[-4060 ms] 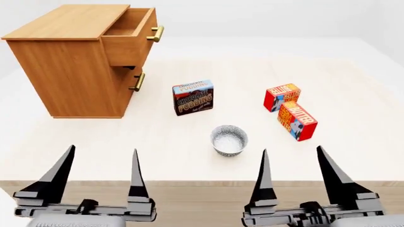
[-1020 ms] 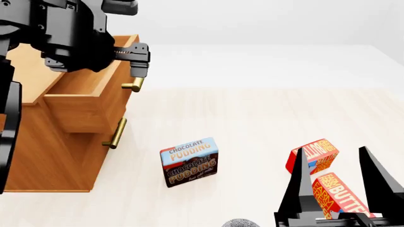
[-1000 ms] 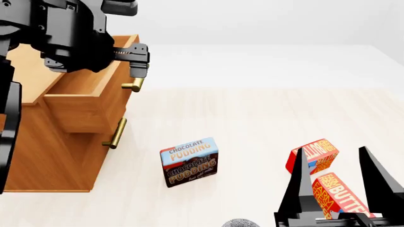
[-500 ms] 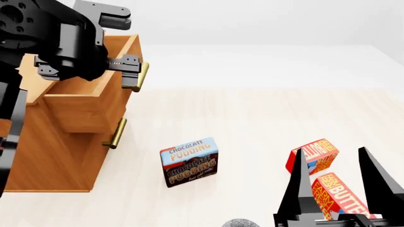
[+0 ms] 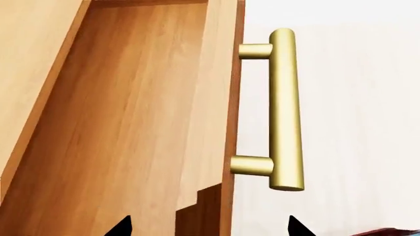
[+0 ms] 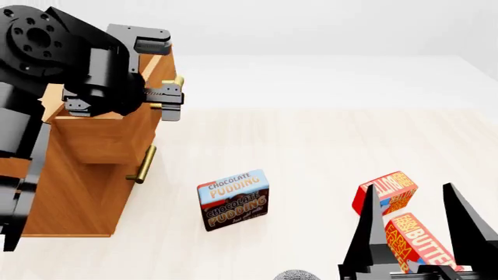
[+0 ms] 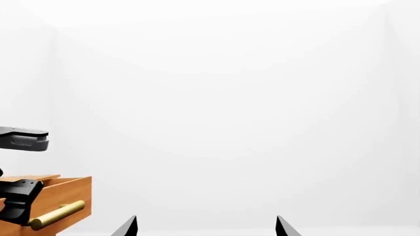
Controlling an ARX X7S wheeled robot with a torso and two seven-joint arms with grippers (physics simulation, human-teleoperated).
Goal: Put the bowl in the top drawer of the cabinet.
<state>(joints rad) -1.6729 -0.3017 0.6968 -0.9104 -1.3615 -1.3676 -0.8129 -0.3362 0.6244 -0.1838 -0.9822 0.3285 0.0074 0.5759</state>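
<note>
The bowl (image 6: 295,275) barely peeks in at the bottom edge of the head view, on the tabletop (image 6: 311,146) just left of the right gripper (image 6: 414,224), jaws spread wide. Upper left, the left gripper (image 6: 169,96) sits at the top drawer (image 6: 105,137)'s front panel, jaws open astride it. Best bet: keep the jaws open, push the panel outward from inside.
</note>
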